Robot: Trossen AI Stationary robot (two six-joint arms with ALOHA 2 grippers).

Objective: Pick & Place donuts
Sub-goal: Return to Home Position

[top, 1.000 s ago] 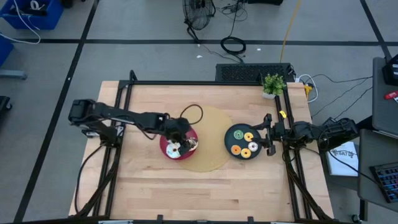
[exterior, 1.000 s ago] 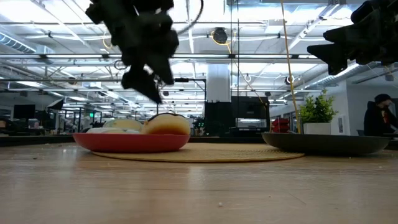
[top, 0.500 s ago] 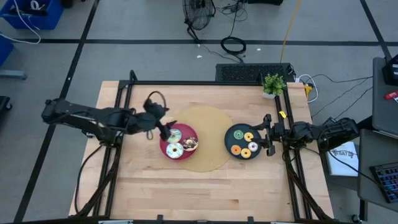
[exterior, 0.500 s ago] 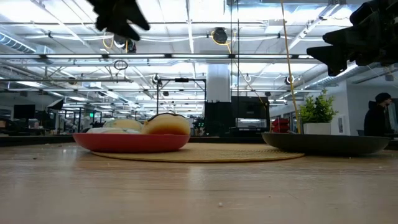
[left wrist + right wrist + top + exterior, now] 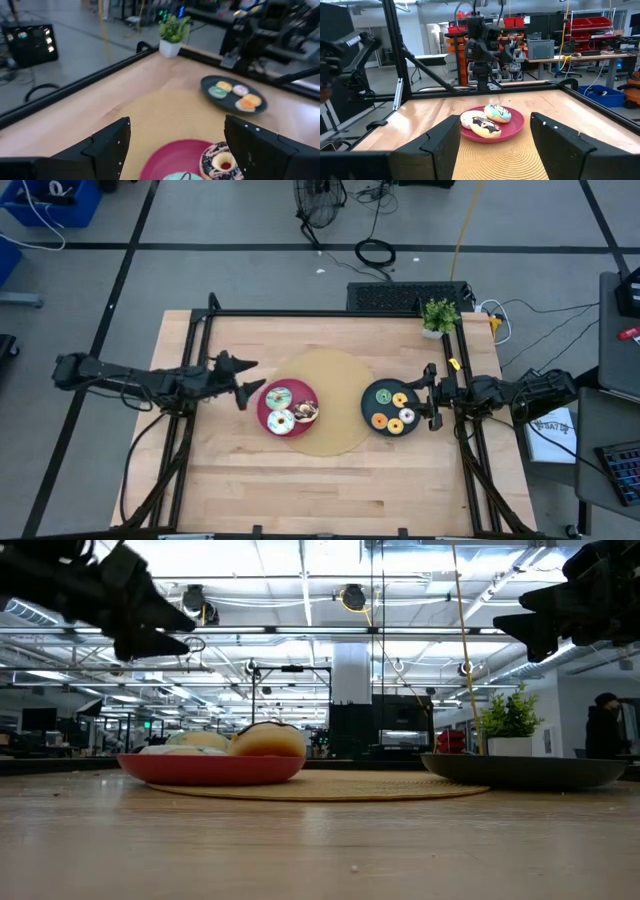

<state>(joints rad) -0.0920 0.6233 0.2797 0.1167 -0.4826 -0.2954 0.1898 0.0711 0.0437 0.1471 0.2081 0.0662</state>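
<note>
Here, donuts [image 5: 279,397] lie beyond the spread left fingers [image 5: 107,145].

On the pink plate [image 5: 263,412], just left of frame centre, 3 lie flat and close together: a teal-iced donut [image 5: 279,397], a white-iced donut [image 5: 279,421] and a chocolate-iced donut [image 5: 304,411]. The smaller donuts [image 5: 400,400], green, yellow, orange and pink, lie flat on the black plate [image 5: 367,408] right of centre.

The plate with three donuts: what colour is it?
The plate is pinkish red; the high view shows it best.
</note>
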